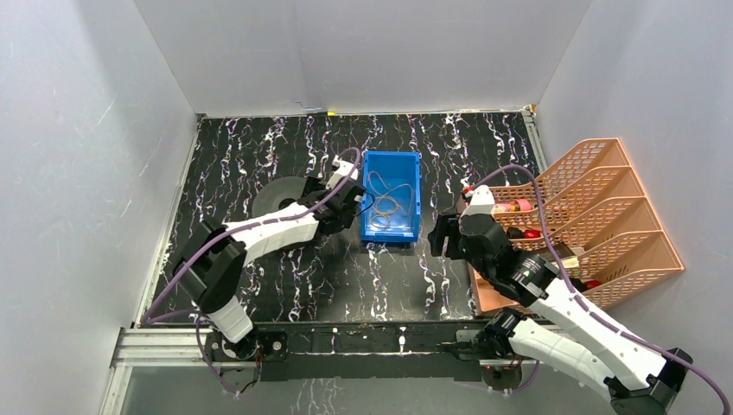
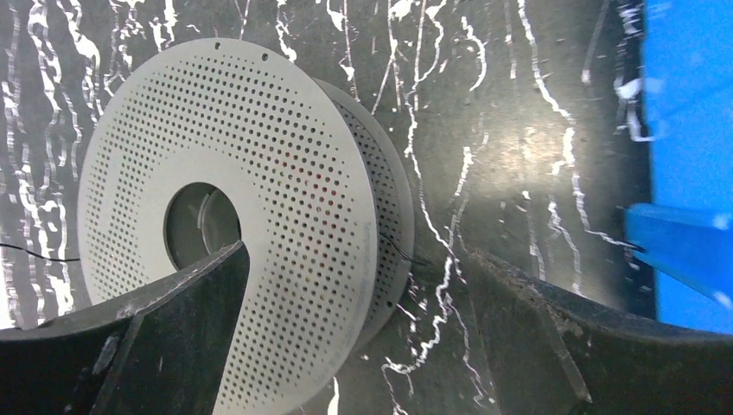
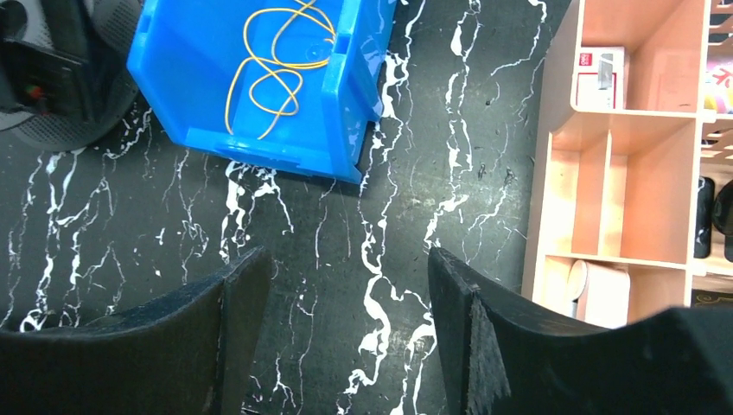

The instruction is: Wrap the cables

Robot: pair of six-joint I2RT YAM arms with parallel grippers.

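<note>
Loose thin cables [image 1: 387, 201], yellow and pale tan, lie in loops inside a blue bin [image 1: 417, 186]. The yellow cable [image 3: 277, 60] also shows in the right wrist view, inside the bin [image 3: 181, 95]. No red cable is plainly visible. A grey perforated spool [image 1: 278, 197] stands left of the bin; in the left wrist view the spool [image 2: 259, 173] fills the left half. My left gripper [image 1: 353, 206] is open and empty between spool and bin, and its gripper [image 2: 354, 259] straddles the spool's edge. My right gripper [image 1: 439, 235] is open and empty over bare table, its gripper [image 3: 346, 255] near the bin's corner.
A peach slotted organizer [image 1: 605, 216] with small items stands at the right edge and also shows in the right wrist view [image 3: 605, 173]. Thin black wires [image 2: 402, 251] run from the spool. White walls enclose the black marbled table [image 1: 259, 147].
</note>
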